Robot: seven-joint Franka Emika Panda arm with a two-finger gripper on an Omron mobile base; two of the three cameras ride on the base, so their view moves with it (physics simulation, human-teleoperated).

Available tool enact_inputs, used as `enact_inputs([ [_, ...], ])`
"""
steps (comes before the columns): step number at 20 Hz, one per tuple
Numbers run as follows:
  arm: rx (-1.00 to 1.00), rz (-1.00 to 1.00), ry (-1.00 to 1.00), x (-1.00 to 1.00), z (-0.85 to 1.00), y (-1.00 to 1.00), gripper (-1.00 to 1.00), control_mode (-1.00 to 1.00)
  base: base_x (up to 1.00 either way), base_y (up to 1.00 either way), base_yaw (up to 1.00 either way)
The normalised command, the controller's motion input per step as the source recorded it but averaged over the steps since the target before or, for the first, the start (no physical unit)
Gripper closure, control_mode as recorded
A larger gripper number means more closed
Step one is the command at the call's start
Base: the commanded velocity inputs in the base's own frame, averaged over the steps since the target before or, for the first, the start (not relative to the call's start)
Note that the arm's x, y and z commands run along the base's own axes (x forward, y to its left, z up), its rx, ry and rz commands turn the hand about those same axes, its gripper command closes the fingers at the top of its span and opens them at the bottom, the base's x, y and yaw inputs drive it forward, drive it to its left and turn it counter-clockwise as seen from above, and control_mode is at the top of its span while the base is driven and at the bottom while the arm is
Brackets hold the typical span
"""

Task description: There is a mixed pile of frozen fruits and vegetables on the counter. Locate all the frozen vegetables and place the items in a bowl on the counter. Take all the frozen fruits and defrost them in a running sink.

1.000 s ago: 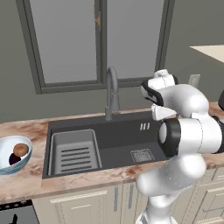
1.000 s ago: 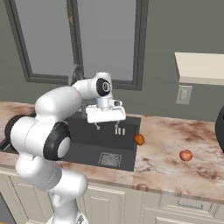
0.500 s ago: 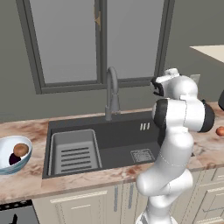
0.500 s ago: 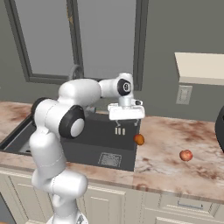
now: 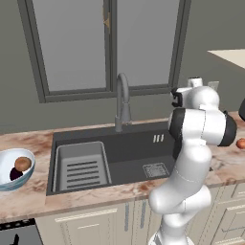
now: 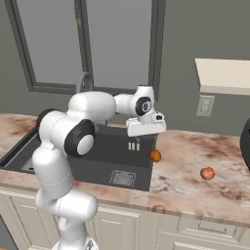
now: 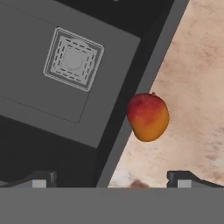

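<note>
I am holding the gripper [image 6: 137,140] over the right end of the sink [image 6: 110,161], jaws spread as wide as they go and gripping nothing; in the hand view I am seeing only the two dark tips at the bottom, with bare space between them. The orange fruit [image 7: 148,116] is lying on the counter [image 7: 192,87] just beside the sink's right rim, its left flank overlapping the dark edge in that view, so I am judging it to be sitting at the very lip of the basin. From the hand, the fruit is lying below and a little ahead of the gap between the tips, nearer the right tip in the hand view. It is slightly egg-shaped, with its red end pointing toward the top of the hand view and its orange end toward the tips; I am reading the long axis as running nearly along the rim. In the right base view the same fruit [image 6: 155,155] is sitting just below and to the right of the hand, while the reddish fruit [image 6: 207,173] is lying well apart, farther right on the counter. The bowl [image 5: 6,171], far left, is holding the brown vegetable [image 5: 22,163] and the purple one [image 5: 15,175]. The coming move, I judge, is a short descent onto the orange fruit.
</note>
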Motion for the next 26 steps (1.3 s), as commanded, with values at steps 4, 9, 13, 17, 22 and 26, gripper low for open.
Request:
enact_inputs([
  [4,-0.01,0.00,0.00,0.17,-0.06,-0.13,-1.00,-1.00,0.00,0.00,0.00],
  [9,0.01,0.00,0.00,0.46,-0.19,-0.31,-1.00,-1.00,0.00,0.00,0.00],
  [13,0.01,0.00,0.00,0.05,-0.20,-0.08,-1.00,-1.00,0.00,0.00,0.00],
  [17,0.00,0.00,0.00,0.07,-0.27,-0.04,-1.00,-1.00,0.00,0.00,0.00],
  [22,0.00,0.00,0.00,0.00,-0.35,-0.01,-1.00,-1.00,0.00,0.00,0.00],
  [26,0.00,0.00,0.00,0.00,-0.47,-0.13,-1.00,-1.00,0.00,0.00,0.00],
])
